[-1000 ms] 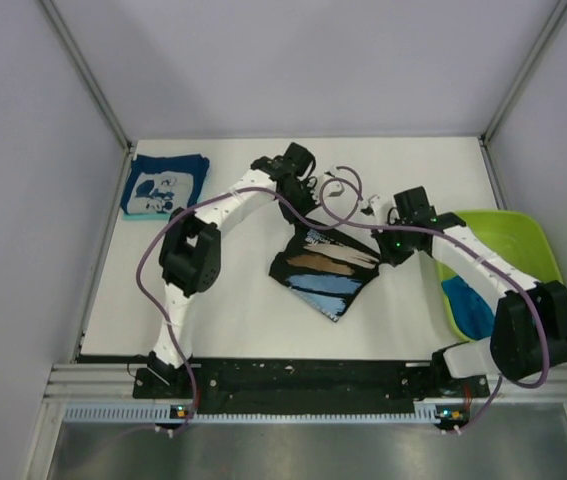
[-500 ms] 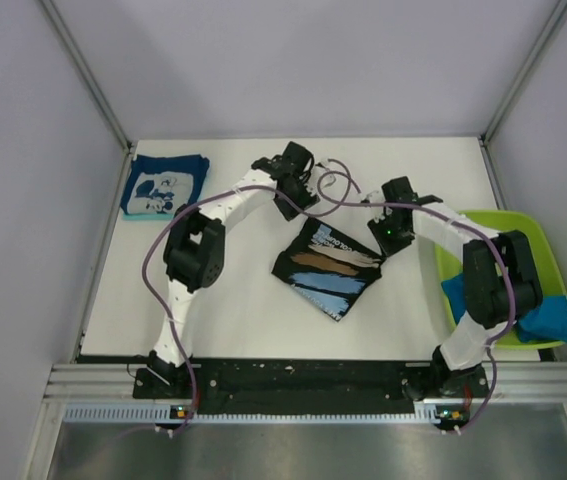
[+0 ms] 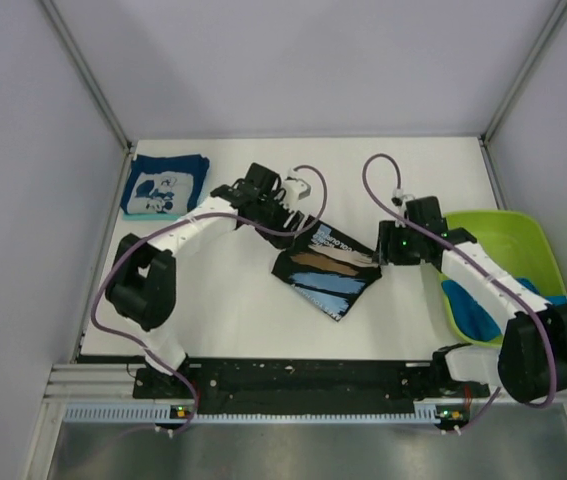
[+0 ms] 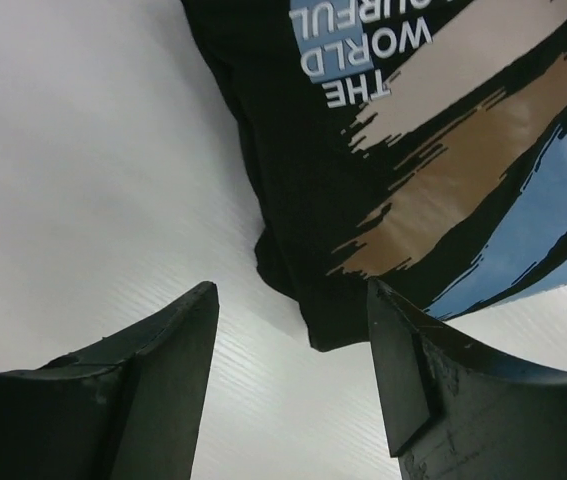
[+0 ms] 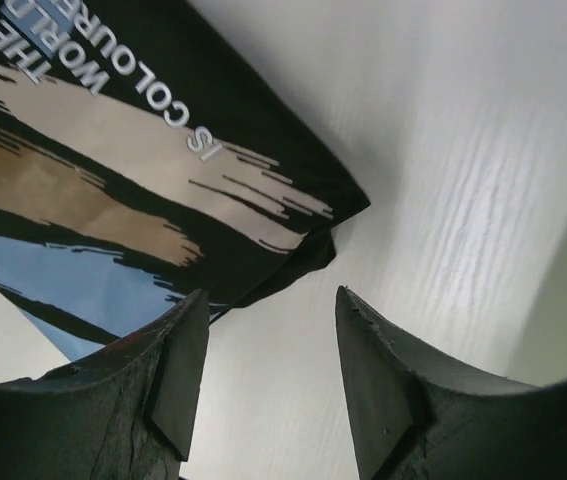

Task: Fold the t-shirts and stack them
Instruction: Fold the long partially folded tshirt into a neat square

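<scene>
Fingers (image 4: 153, 370) of the left gripper (image 4: 291, 290) spread wide, holding nothing. Hovers just over one corner of the black shirt (image 4: 413, 150), which lies folded flat on the white table (image 4: 83, 150), print side up.

Same story at the right wrist: right gripper (image 5: 271, 295) wide apart and empty, poised at the opposite corner of that shirt. Cannot tell whether touching the cloth or just clear of it.

From above, shows the black shirt as a compact, tilted packet in the middle of the table, between the two grippers. Against half a second ago: left arm (image 3: 148, 285) swung out to the left, right gripper still in place, shirt itself unmoved. Reads as getting set to grip the shirt again.

Leaves stacking as the likely next job: navy shirt (image 3: 166, 185) already folded in the far left corner, well apart. Blue shirt (image 3: 473, 305) waiting unfolded in the tub.
</scene>
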You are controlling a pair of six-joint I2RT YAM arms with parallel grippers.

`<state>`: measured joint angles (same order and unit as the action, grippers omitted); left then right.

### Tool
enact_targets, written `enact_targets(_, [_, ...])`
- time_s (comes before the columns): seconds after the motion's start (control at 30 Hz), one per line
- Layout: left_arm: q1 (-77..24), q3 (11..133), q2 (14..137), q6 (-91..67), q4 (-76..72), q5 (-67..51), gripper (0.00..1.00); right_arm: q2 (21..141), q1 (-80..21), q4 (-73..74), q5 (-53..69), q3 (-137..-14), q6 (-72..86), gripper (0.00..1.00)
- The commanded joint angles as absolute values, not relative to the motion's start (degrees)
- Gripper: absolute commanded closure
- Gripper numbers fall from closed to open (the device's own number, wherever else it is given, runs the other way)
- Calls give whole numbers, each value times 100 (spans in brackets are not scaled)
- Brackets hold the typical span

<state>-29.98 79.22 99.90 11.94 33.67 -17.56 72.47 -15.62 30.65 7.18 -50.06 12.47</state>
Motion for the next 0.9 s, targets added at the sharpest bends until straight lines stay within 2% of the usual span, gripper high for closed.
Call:
enact_targets(0.0, [-3041,7515,10257,879,3146,-2092,41,7347,-1529,2155,1432,-4264,2311,49])
enact_targets(0.13, [-3032,7085,10266,783,3077,-2267,70,7935,-1521,1592,1617,-4140,2391,60])
enact_targets(0.2, [-3041,6892,10248,739,2963,-2259,72,8286,-1451,1381,1582,-4218,2373,72])
enact_targets(0.27, [-3041,6733,10248,677,2892,-2276,77,8734,-1319,1266,1617,-4385,2312,80])
enact_targets(0.3, [-3032,6619,10248,651,2874,-2268,81,8954,-1249,1231,1626,-4499,2259,83])
enact_targets(0.33, [-3041,6540,10239,633,2848,-2259,84,9165,-1187,1248,1617,-4665,2189,81])
enact_targets(0.4, [-3041,6286,10161,528,2795,-2198,85,9525,-1160,1265,1617,-5087,2040,82])
enact_targets(0.57, [-3032,5810,9634,299,2462,-2013,79,10361,-1169,1537,1749,-6203,1636,76])
enact_targets(0.7, [-2831,5940,9176,80,2425,-1469,69,10320,-1169,2064,1513,-6758,1346,64])
enact_targets(0.87, [-2250,6065,8798,-606,2067,-1723,41,9406,-1169,2460,1081,-6584,1125,52])
